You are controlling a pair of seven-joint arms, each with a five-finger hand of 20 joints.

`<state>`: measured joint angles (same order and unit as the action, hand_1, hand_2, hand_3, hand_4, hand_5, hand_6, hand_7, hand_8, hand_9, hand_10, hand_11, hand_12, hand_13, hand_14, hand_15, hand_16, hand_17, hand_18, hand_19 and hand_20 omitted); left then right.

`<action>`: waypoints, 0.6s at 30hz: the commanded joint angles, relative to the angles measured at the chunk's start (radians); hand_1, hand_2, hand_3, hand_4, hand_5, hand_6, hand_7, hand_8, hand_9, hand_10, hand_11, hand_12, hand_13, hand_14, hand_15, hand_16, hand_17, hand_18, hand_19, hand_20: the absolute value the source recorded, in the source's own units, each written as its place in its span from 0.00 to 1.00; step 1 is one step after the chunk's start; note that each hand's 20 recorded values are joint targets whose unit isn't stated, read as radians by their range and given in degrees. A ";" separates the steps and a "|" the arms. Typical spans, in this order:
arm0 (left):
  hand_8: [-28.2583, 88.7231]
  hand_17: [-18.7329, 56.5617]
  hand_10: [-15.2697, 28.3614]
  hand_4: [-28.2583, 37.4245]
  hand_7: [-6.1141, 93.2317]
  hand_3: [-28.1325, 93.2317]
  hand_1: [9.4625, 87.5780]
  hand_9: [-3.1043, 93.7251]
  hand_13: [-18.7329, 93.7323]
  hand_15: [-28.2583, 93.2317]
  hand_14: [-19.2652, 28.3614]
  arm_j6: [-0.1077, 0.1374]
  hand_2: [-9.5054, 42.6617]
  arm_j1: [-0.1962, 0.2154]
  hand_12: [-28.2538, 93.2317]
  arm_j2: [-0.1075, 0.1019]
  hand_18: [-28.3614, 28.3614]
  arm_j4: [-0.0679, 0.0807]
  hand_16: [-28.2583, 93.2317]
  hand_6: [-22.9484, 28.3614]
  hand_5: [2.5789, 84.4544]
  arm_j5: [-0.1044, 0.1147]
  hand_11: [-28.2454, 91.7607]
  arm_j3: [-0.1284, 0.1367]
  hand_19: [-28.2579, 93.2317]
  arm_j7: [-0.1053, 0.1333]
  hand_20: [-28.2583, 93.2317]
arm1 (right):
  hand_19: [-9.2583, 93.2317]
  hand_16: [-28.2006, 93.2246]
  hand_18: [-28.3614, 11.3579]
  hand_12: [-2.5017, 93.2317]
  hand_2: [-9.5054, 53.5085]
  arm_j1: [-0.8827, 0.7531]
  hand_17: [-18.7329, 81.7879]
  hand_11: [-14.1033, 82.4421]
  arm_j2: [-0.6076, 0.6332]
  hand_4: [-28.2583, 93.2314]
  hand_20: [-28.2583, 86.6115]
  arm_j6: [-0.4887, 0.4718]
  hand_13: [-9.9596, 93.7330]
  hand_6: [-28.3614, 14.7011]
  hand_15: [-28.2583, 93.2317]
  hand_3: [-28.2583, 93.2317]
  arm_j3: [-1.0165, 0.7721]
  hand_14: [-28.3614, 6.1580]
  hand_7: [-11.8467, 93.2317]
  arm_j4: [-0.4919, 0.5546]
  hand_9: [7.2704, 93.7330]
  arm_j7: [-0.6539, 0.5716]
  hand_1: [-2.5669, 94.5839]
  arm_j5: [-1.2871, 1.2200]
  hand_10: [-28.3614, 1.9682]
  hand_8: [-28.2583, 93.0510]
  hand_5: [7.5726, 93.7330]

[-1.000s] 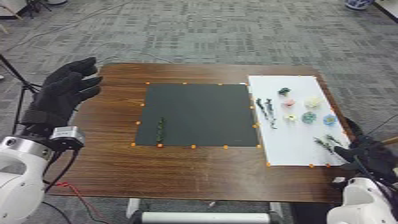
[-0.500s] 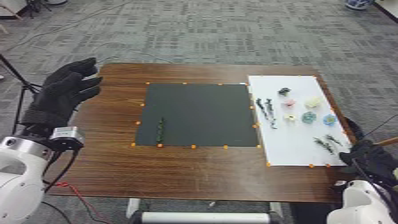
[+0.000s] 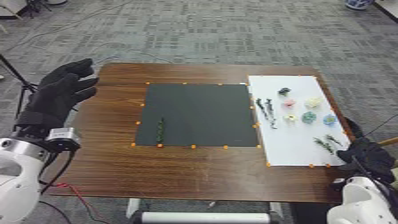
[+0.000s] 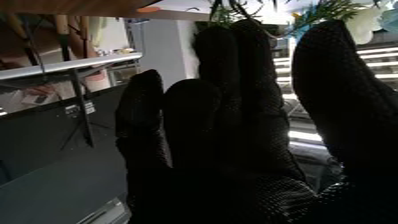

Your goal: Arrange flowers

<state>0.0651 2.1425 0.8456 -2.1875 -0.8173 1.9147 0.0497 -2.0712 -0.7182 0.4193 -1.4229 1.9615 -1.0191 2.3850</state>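
My right hand (image 3: 367,156) is at the lower right corner of the white sheet (image 3: 289,145), close to two green sprigs (image 3: 325,145). In the right wrist view the right hand (image 4: 235,130) has its fingers straight, with greenery (image 4: 324,14) beyond the tips. My left hand (image 3: 60,92) stays off the table's left side, fingers relaxed. One green stem (image 3: 161,131) lies upright on the black sheet (image 3: 202,110). The white sheet also holds dark stems (image 3: 266,112), a dark green piece (image 3: 284,91), and pink (image 3: 289,103), cream (image 3: 313,102), yellow (image 3: 290,118) and blue (image 3: 330,120) flower heads.
The brown table (image 3: 195,175) surrounds both sheets, whose edges carry small orange markers. A tripod stands left of the left arm. A wooden piece (image 3: 388,141) is beside the right hand, off the table's right edge.
My right hand has shifted slightly beside the white sheet's lower right corner. The left hand has moved a little to the left. The flowers and stems have kept their places.
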 commanded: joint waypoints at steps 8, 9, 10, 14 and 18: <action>0.12 0.13 0.59 0.00 0.36 0.80 0.23 0.20 0.26 0.63 0.69 0.010 0.05 0.020 0.34 0.016 0.84 -0.012 0.17 0.49 0.26 0.003 0.50 0.015 0.57 -0.004 0.33 | 0.87 0.53 0.23 0.63 0.00 0.040 0.50 0.54 -0.002 0.00 0.66 -0.064 0.73 0.69 0.89 0.89 0.041 0.59 0.57 -0.024 0.77 0.046 0.51 -0.046 0.71 0.31 0.71; 0.12 0.13 0.59 0.00 0.36 0.80 0.23 0.20 0.26 0.63 0.69 0.009 0.05 0.019 0.34 0.015 0.84 -0.012 0.17 0.49 0.26 0.004 0.50 0.016 0.57 -0.004 0.33 | 0.88 0.53 0.23 0.63 0.00 0.040 0.51 0.54 -0.001 0.00 0.66 -0.059 0.74 0.69 0.89 0.89 0.041 0.60 0.57 -0.020 0.78 0.050 0.52 -0.058 0.72 0.31 0.72; 0.12 0.13 0.59 0.00 0.36 0.80 0.23 0.20 0.26 0.63 0.69 0.009 0.05 0.017 0.34 0.015 0.84 -0.012 0.17 0.49 0.26 0.003 0.50 0.017 0.56 -0.007 0.33 | 0.88 0.53 0.23 0.64 0.00 0.036 0.52 0.54 -0.002 0.00 0.66 -0.051 0.75 0.69 0.89 0.89 0.037 0.61 0.57 -0.017 0.79 0.064 0.52 -0.061 0.73 0.31 0.73; 0.12 0.13 0.59 0.00 0.36 0.80 0.23 0.20 0.26 0.63 0.69 0.015 0.05 0.027 0.34 0.012 0.84 -0.018 0.17 0.49 0.26 0.003 0.50 0.039 0.57 -0.002 0.33 | 0.89 0.54 0.24 0.66 0.00 0.055 0.54 0.53 0.005 0.00 0.66 0.004 0.80 0.67 0.88 0.92 0.042 0.65 0.57 0.011 0.85 0.106 0.53 -0.093 0.77 0.29 0.76; 0.12 0.13 0.59 0.00 0.36 0.80 0.23 0.20 0.26 0.63 0.69 0.020 0.05 0.029 0.34 0.009 0.84 -0.021 0.17 0.49 0.26 0.003 0.50 0.056 0.57 0.001 0.33 | 0.89 0.55 0.24 0.68 0.00 0.109 0.54 0.52 0.036 0.01 0.66 0.073 0.82 0.63 0.88 0.94 0.075 0.68 0.63 0.051 0.87 0.135 0.53 -0.083 0.76 0.24 0.75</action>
<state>0.0676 2.1606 0.8514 -2.1949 -0.8173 1.9359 0.0492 -2.0156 -0.7126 0.3918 -1.3979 1.9557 -0.9259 2.2974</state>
